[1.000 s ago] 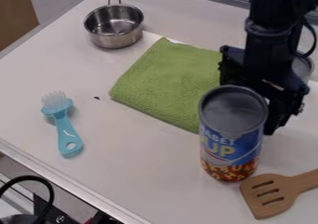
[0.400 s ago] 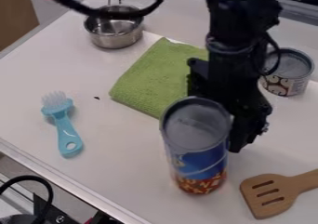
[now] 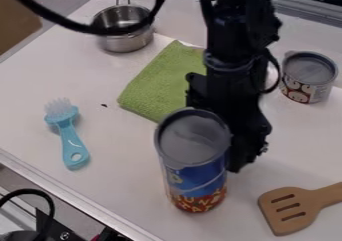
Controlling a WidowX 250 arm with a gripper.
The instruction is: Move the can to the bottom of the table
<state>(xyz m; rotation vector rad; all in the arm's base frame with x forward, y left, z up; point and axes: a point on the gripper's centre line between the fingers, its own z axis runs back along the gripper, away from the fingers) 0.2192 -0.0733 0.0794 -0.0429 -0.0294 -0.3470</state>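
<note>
Hanging down from the top edge, the black two-finger gripper (image 3: pixel 245 135) pushes, open, against the tall cylindrical can with a blue and red label (image 3: pixel 195 177), its body just behind and to the right of it in the view. The can is in the lower middle of the view, over the table's nearer part; its long axis stands close to upright, round grey end up, printed side toward the camera. Whether its base touches the white tabletop (image 3: pixel 127 160) I cannot tell. Behind it lies the folded green cloth (image 3: pixel 163 82), partly hidden by the arm. A slotted wooden spatula (image 3: pixel 287 210) lies to the right, its handle running to the edge, and a short, wide can (image 3: pixel 308 80) stands beyond. Well to the left lies a light-blue plastic brush (image 3: pixel 71 142), bristles away from the camera; a shiny metal saucepan (image 3: pixel 127 41) sits at upper left.
</note>
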